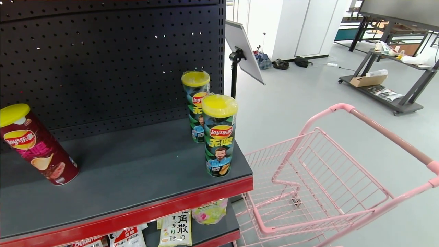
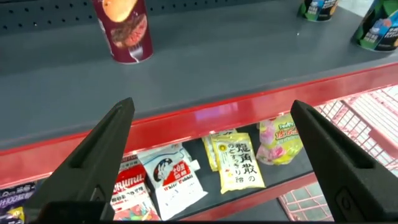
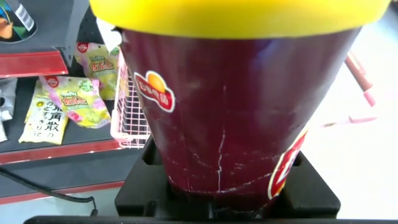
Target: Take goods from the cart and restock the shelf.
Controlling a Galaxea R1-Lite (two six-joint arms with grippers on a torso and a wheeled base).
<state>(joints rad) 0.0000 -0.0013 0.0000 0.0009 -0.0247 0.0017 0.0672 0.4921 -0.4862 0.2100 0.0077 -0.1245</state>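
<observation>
- The held crisp can [image 3: 230, 112], maroon with a yellow lid, sat in the right gripper [image 3: 227, 186]; its lid end lay farthest from the pads and its long axis ran away from them, lower body down between them.
- The right gripper was clamped on that can, a black pad [image 3: 146, 180] pressed to each side of the lower body.
- Beyond the held can lay the pink cart [image 3: 127, 106] and, past it, packets [image 3: 68, 102] on a lower shelf level.
- The left gripper [image 2: 211, 106] held nothing and touched nothing; its two dark fingers [image 2: 99, 155] were spread wide apart.
- Just ahead of those spread fingers ran the red front edge of the shelf [image 2: 217, 115].
- Farther ahead on the grey board stood a shelved maroon can [image 2: 127, 31], on its base with its long axis vertical.
- Two green cans [image 2: 379, 28] stood well off to the other side of that board, both upright, lids up, one behind the other near the shelf's end [image 1: 219, 135].
- Below the left gripper's fingers, snack packets [image 2: 239, 162] lay flat on the lower level.
- The cart [image 1: 387, 132] stood beside the shelf's end.
</observation>
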